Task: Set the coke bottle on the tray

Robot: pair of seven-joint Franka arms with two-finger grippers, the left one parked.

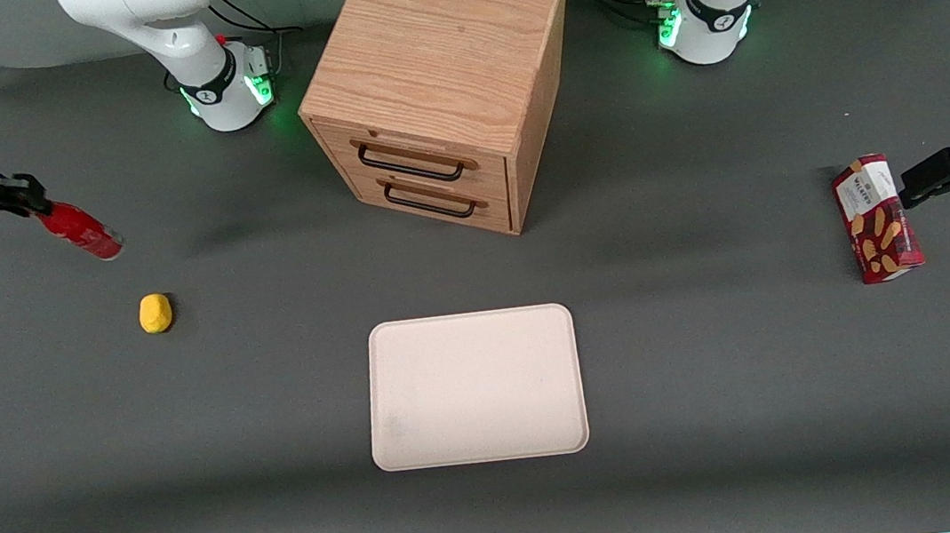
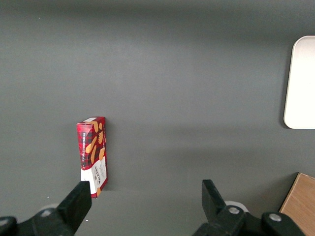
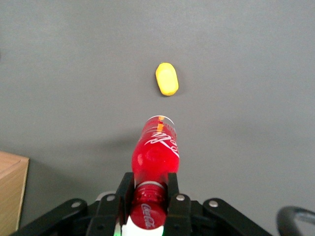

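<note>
Pale cream-pink rectangular tray lies bare nearest the front camera.
Toward the working arm's end, the black two-finger gripper clamps the slim red coke bottle by its neck, long axis tilted, base aimed near the small yellow lump.

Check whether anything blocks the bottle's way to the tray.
Nothing visible does. The end effector holds the bottle toward the working arm's end of the table. The yellow object lies nearby, low on the table; the tray is bare.
</note>
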